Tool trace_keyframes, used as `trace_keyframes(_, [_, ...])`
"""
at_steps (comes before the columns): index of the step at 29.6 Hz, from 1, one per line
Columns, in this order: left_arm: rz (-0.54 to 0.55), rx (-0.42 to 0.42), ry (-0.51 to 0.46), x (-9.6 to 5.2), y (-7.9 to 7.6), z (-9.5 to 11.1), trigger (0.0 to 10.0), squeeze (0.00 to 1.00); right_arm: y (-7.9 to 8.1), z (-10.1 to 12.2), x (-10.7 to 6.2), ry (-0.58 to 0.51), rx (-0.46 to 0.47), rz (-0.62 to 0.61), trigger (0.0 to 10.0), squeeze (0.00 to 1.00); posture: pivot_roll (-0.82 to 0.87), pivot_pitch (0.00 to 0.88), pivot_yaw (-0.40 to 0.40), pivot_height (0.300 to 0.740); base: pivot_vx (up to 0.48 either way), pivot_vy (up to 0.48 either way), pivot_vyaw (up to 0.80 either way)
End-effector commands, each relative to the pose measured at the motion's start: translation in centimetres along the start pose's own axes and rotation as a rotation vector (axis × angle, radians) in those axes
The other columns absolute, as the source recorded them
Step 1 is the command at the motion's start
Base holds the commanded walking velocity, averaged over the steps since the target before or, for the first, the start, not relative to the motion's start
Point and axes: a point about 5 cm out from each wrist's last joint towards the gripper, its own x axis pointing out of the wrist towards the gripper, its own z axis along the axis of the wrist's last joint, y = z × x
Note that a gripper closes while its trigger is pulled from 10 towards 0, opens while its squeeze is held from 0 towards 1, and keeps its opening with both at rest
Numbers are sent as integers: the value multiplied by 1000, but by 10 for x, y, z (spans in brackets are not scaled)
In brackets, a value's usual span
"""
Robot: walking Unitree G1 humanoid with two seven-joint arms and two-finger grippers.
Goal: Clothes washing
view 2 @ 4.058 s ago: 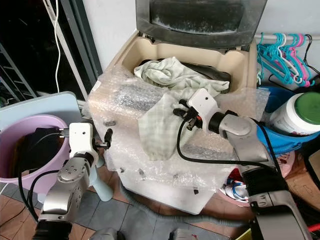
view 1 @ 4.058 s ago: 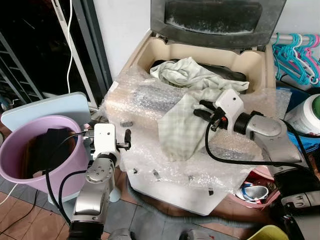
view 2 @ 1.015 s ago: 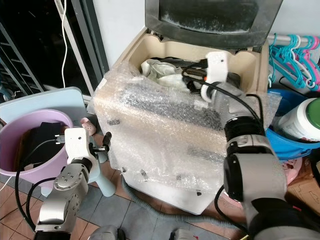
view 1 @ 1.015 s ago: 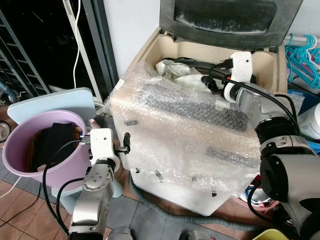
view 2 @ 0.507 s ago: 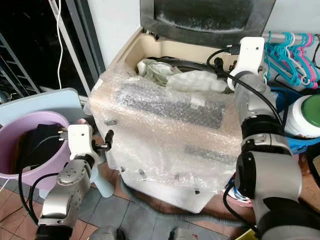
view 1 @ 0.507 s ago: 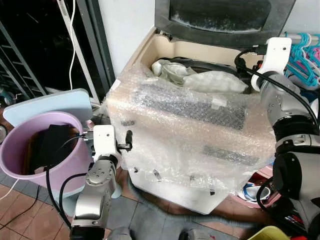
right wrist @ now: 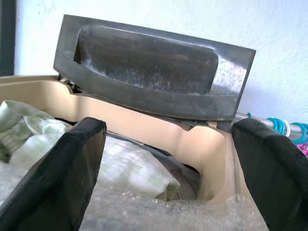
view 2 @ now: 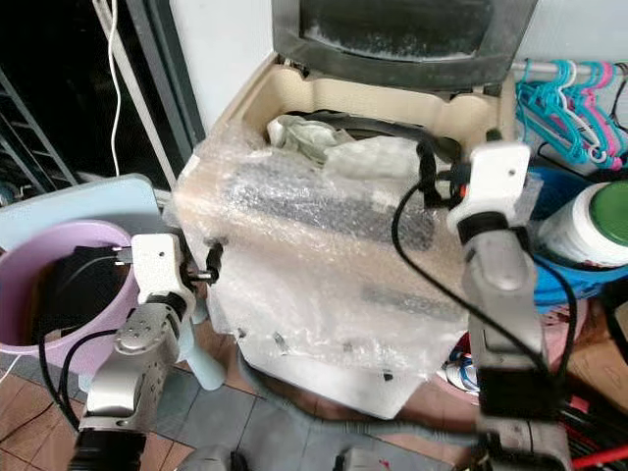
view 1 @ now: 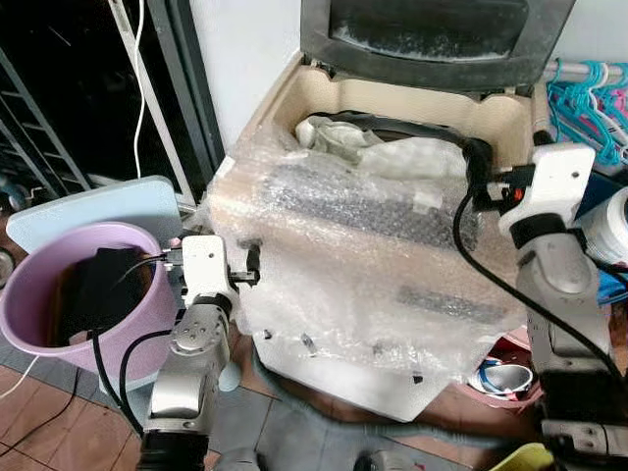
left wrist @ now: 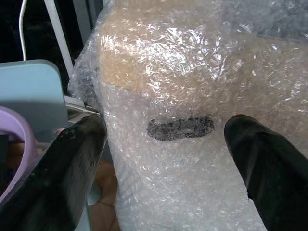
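A beige top-loading washing machine (view 1: pixel 294 108) wrapped in bubble wrap stands ahead, its grey lid (view 1: pixel 432 39) raised. A pale green checked cloth (view 1: pixel 392 155) lies inside the tub. My right gripper (view 1: pixel 479 179) hovers open at the tub's right rim, next to the cloth and holding nothing; in the right wrist view the cloth (right wrist: pixel 125 163) lies below its spread fingers (right wrist: pixel 72 163). My left gripper (view 1: pixel 250 267) is open beside the machine's wrapped left side (left wrist: pixel 183 96). A purple basin (view 1: pixel 29 334) with dark clothes (view 1: pixel 98 285) sits at the left.
A pale blue stool (view 1: pixel 98 208) stands behind the basin, beside a dark doorway with a white cable (view 1: pixel 137 59). Teal hangers (view 1: pixel 594 98), a white jar with a green lid (view 2: pixel 589 221) and a blue tub crowd the right. A grey hose (view 1: pixel 314 402) runs along the tiled floor.
The cloth that hung over the machine's front now lies in the tub. My right gripper has let it go and drawn back to the right rim. The left arm has barely moved.
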Motion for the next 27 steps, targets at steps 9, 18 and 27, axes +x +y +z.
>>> trace_keyframes(9, [-8, -14, 15, 2, 2, -2, 10000, 0, 48, -7, -39, 93, 41, 77, 10000, 0, -102, 0, 62, 740, -157, 0, -242])
trace_keyframes(18, [-7, -18, 30, -1, 2, -5, 10000, 0, 55, -18, -48, 175, -13, 131, 10000, 0, -98, 0, 58, 740, -329, 240, -800])
trace_keyframes(27, [-5, -20, 35, 0, 2, -5, 10000, 0, 53, -19, -48, 179, -6, 132, 10000, 0, -101, 0, 55, 740, -229, 389, -622])
